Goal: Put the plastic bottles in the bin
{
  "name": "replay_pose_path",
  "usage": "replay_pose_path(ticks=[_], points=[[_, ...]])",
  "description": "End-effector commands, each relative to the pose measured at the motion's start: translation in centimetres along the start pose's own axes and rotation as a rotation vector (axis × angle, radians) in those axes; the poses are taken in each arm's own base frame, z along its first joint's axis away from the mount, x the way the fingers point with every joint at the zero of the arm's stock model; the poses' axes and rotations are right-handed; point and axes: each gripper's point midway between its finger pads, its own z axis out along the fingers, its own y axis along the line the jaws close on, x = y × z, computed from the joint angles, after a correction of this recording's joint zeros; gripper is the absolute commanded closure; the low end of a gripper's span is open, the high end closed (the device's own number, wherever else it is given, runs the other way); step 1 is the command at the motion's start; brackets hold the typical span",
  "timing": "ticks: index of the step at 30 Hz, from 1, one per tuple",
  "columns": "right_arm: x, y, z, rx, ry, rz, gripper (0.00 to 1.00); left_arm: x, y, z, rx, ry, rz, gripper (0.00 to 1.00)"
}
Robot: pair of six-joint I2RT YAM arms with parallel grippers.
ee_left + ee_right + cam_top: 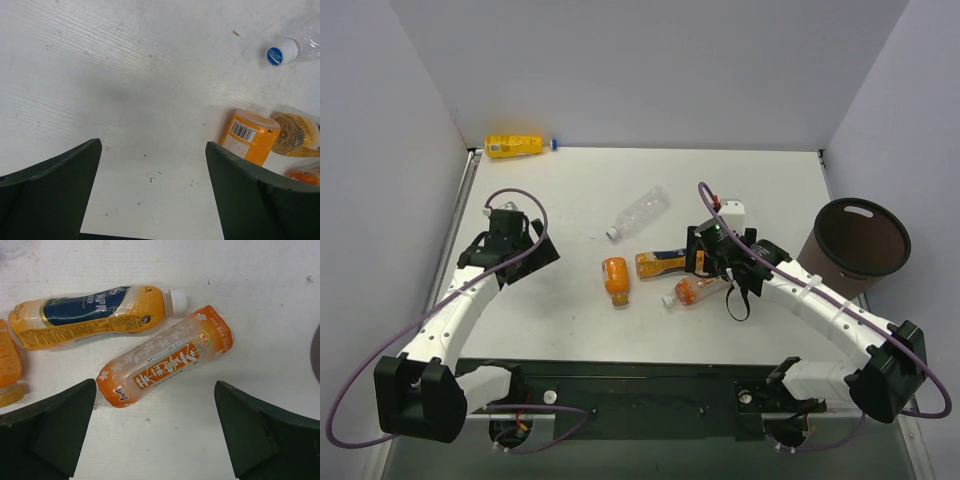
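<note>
Right gripper (155, 427) released, jaws spread wide over the frosted orange bottle (165, 362), which lies diagonally on the table, apparently lined up for a grasp (none made yet). Left gripper (152, 192) also released, holding nothing. Bin (898, 228) stands well apart, right.

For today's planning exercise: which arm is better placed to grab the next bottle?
Right. Its open pincer hovers over the frosted orange bottle, and the bin stands nearer that arm.
</note>
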Motion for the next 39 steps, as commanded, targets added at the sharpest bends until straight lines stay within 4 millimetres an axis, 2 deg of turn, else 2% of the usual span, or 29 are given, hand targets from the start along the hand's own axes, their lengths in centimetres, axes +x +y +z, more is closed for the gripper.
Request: replay_pose_path(ticks=[1,4,7,9,10,11,12,13,14,15,19,22,24,25,26,27,29,33,39], points=[[-0.1,0.1,-0.7,-0.033,-0.042,0.010,0.01,-3.6,0.4,-0.8,-0.061,-0.112,-0.065,0.03],[0.4,0.2,-0.7,-0.043,-0.029,0.017,0.01,-4.5,1.3,-0.6,-0.082,-0.173,-0.130,0.03],[1.1,0.4,-0.6,-0.052,-0.007,0.022,0.02,-5.4,0.4,-0.6,-0.021,-0.223,-0.155,0.03],[1.4,0.4,-0.6,-0.054,0.002,0.031,0.02,-5.9,-0.2,-0.6,0.014,-0.197,-0.171,0.03],[1.4,0.4,-0.6,-0.055,0.003,0.036,0.02,-6.7,-0.8,-0.3,0.021,-0.177,-0.176,0.03],[1.6,0.5,-0.7,-0.059,0.008,0.036,0.02,-5.9,-0.1,1.0,-0.028,-0.109,-0.173,0.03],[1.5,0.5,-0.7,-0.060,0.006,0.038,0.02,-7.5,-0.7,0.7,-0.028,-0.124,-0.177,0.03],[1.5,0.4,-0.7,-0.060,0.005,0.038,0.02,-7.1,-0.2,2.1,-0.072,-0.071,-0.173,0.03],[1.4,0.4,-0.8,-0.062,0.001,0.037,0.02,-8.9,-0.7,1.9,-0.068,-0.099,-0.182,0.03],[1.4,0.4,-0.8,-0.062,0.000,0.031,0.02,-9.3,-0.7,3.2,-0.089,-0.083,-0.194,0.03],[0.7,0.1,-1.0,-0.044,-0.014,0.017,0.02,-14.0,-2.5,5.5,-0.064,-0.169,-0.237,0.03],[0.4,-0.2,-1.1,-0.029,-0.021,0.007,0.02,-16.9,-3.4,7.0,-0.041,-0.246,-0.313,0.03],[0.3,-0.2,-1.1,-0.025,-0.022,0.002,0.02,-18.3,-3.0,8.1,-0.061,-0.254,-0.330,0.03],[0.2,-0.1,-1.2,-0.027,-0.022,0.002,0.01,-20.0,-2.3,9.1,-0.069,-0.250,-0.357,0.03],[0.1,0.1,-1.2,-0.033,-0.023,0.005,0.01,-19.7,-1.9,10.0,-0.091,-0.214,-0.382,0.03],[0.1,0.2,-1.1,-0.036,-0.020,0.008,0.01,-21.0,-2.0,11.1,-0.069,-0.199,-0.407,0.03],[0.2,0.9,-1.0,-0.063,-0.011,0.018,0.01,-22.1,-1.8,13.3,-0.049,-0.164,-0.463,0.03],[0.4,1.9,-0.7,-0.104,-0.008,0.024,0.01,-25.7,-1.6,15.6,-0.009,-0.201,-0.495,0.03],[0.6,1.5,1.0,-0.015,0.030,-0.054,0.01,-30.0,-1.5,19.4,0.033,-0.245,-0.579,0.03]])
